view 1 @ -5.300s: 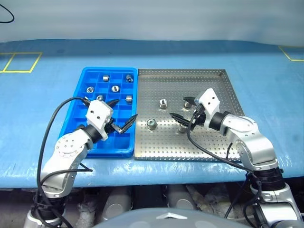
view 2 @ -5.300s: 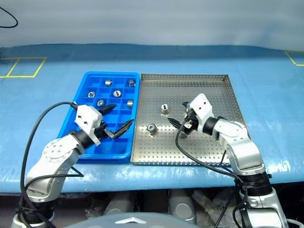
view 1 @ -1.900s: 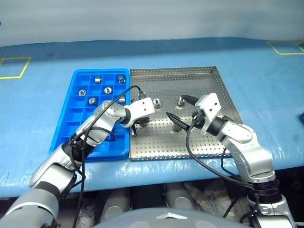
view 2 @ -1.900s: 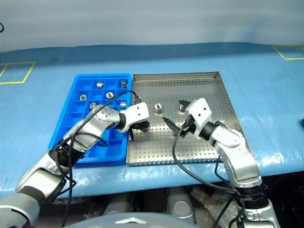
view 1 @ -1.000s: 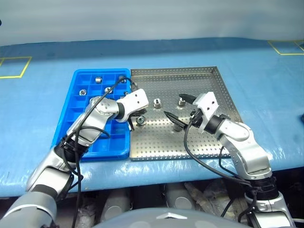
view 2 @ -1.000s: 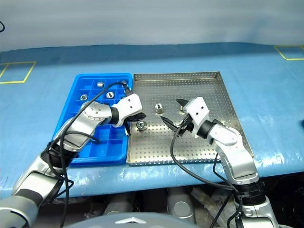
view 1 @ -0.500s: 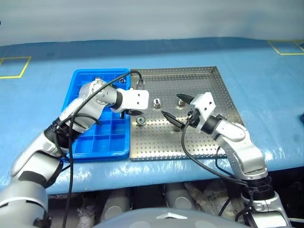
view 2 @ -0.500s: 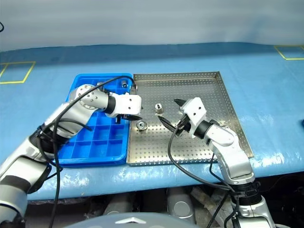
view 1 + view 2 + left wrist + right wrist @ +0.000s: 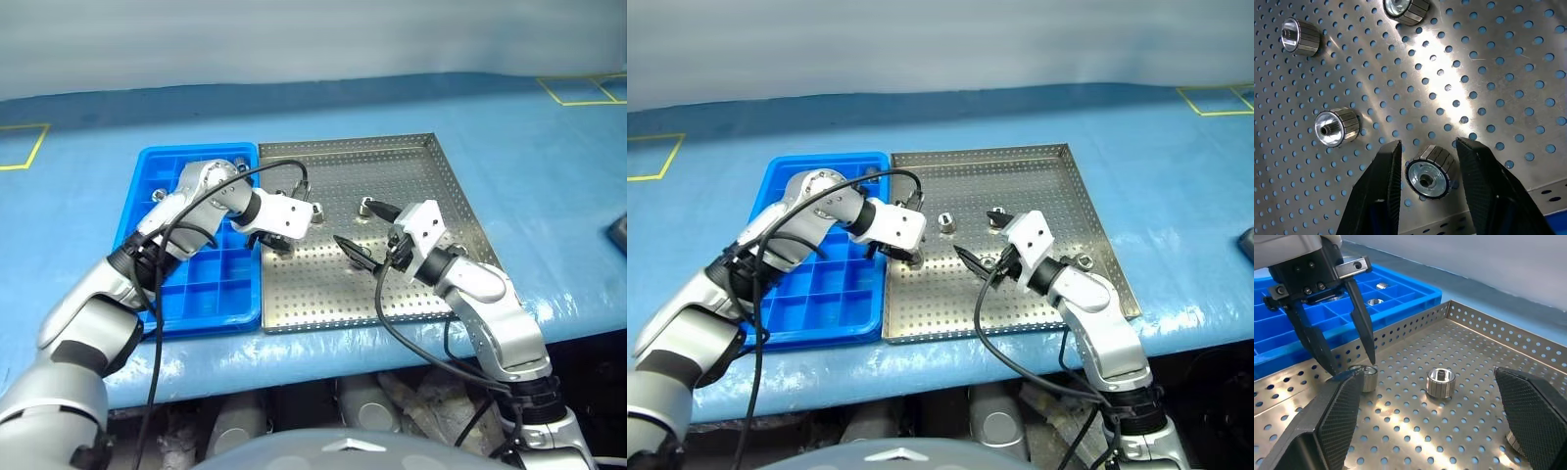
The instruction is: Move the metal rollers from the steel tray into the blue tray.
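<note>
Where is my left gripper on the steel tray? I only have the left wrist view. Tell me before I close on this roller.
Observer: Your left gripper is at the edge of the steel tray that runs beside the blue tray. Its fingers stand either side of the roller.
Operator: Report the right gripper.
Observer: The right gripper is open over the middle of the steel tray, apart from yours.
Operator: Give me a free drop spot.
Observer: The blue tray's rows nearest the robot look empty.
</note>
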### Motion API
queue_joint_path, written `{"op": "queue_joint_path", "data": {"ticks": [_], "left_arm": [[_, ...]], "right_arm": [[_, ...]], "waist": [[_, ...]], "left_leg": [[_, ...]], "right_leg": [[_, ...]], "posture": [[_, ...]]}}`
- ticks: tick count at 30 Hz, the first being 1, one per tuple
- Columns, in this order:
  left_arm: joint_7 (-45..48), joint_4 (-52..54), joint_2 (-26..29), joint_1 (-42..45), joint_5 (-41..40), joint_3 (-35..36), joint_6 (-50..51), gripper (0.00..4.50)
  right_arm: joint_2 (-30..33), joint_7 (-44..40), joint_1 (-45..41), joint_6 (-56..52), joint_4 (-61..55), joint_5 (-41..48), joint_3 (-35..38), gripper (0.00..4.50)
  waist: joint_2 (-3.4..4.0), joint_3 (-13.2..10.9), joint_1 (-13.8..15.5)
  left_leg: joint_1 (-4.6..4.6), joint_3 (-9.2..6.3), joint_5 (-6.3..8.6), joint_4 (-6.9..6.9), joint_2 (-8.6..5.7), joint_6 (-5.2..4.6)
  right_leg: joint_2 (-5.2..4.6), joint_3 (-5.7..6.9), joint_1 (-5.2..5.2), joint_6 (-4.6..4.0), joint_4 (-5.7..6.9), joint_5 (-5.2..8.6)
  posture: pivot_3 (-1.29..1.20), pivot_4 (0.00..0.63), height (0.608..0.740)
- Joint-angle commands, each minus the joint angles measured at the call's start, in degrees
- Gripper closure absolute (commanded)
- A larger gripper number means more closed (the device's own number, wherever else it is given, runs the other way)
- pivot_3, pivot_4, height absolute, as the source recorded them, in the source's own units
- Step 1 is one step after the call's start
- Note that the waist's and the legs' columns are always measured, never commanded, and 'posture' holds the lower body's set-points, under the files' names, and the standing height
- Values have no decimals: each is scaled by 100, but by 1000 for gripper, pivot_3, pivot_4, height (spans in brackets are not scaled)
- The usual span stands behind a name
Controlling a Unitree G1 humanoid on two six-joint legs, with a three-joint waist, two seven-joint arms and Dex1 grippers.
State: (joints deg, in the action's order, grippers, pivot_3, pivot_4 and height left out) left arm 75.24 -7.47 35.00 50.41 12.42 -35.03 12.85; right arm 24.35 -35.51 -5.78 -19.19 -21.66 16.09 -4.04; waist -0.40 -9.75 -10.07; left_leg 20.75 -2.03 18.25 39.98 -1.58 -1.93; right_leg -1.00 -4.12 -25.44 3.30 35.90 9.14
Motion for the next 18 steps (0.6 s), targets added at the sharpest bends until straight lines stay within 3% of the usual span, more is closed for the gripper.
{"op": "queue_joint_path", "data": {"ticks": [1, 8, 11, 16, 18], "left_arm": [[48, -146, -62, 151, 170, -5, -169, 2604], [44, -595, -127, 166, 467, -2, -417, 2604], [-36, -733, -161, 203, 615, -11, -596, 2033], [-133, -896, -249, 262, 785, 68, -554, 418], [-104, -940, -260, 268, 835, 73, -569, 418]], "right_arm": [[38, -19, 24, 66, -341, 101, 102, 0], [81, 30, 52, 18, -396, 111, 122, 0], [92, 54, 50, 15, -401, 107, 114, 0], [90, 84, 61, 26, -409, 90, 113, 0], [87, 98, 63, 32, -410, 82, 108, 0]], "waist": [[0, 0, -50], [0, 0, -187], [0, 0, -214], [0, 0, -228], [0, 0, -242]], "left_leg": [[0, 0, 0, 0, 0, 0], [-2, 3, 0, 2, 2, 0], [-2, 3, 0, 2, 2, -1], [-1, 3, 2, 2, 0, -3], [-1, 3, 2, 2, 0, -4]], "right_leg": [[1, -2, 0, 3, 0, 0], [3, -6, 0, 19, 3, 7], [3, -7, -1, 17, 2, 6], [0, -7, -1, 18, 1, 5], [-1, -7, -1, 19, 1, 4]], "posture": [[-275, 150, 740], [-285, 150, 740], [-287, 150, 740], [-290, 150, 740], [-290, 150, 740]]}}
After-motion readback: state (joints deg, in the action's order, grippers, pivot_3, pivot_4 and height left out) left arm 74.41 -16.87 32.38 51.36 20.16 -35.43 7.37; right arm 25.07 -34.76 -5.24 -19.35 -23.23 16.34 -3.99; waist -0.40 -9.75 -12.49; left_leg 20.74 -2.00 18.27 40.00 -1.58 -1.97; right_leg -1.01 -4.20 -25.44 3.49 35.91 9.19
